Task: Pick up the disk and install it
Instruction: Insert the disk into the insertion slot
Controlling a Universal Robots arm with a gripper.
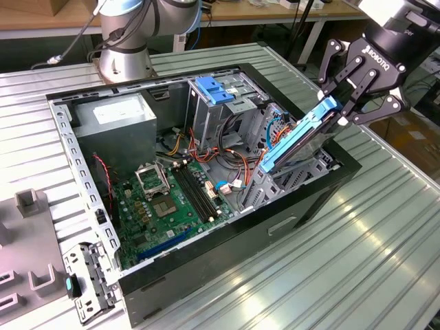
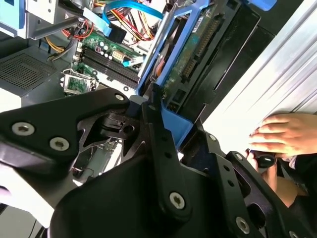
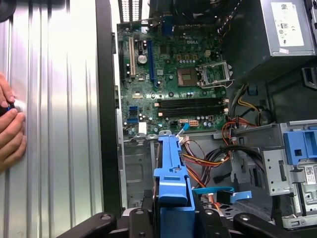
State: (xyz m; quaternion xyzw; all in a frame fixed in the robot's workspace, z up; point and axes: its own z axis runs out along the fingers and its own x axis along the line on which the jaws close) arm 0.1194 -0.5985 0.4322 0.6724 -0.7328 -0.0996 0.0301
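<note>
My gripper (image 1: 342, 113) is clamped on the upper end of the disk (image 1: 295, 141), fingers pressed in against its light blue rails, so nothing is open to speak of. The disk hangs tilted over the computer case (image 1: 227, 265): its lower end dips inside the case, into the metal bay (image 1: 313, 165) at the case's end wall, while the end I hold stands above the case's rim.

The tilt is my worry. I judge that if a rail meets the bay's edge at this angle it could jam, and pushing on would twist the disk in my fingers or scrape its circuit board (image 2: 190, 64) (bare side up in the second wrist view). The orange and blue cables (image 3: 208, 158) inside the case lie just beside the bay and could get pinched under the disk. A person's hand (image 2: 287, 134) rests on the table (image 1: 385, 261) outside the case, near its wall; a sudden slip of mine could swing that way.
</note>
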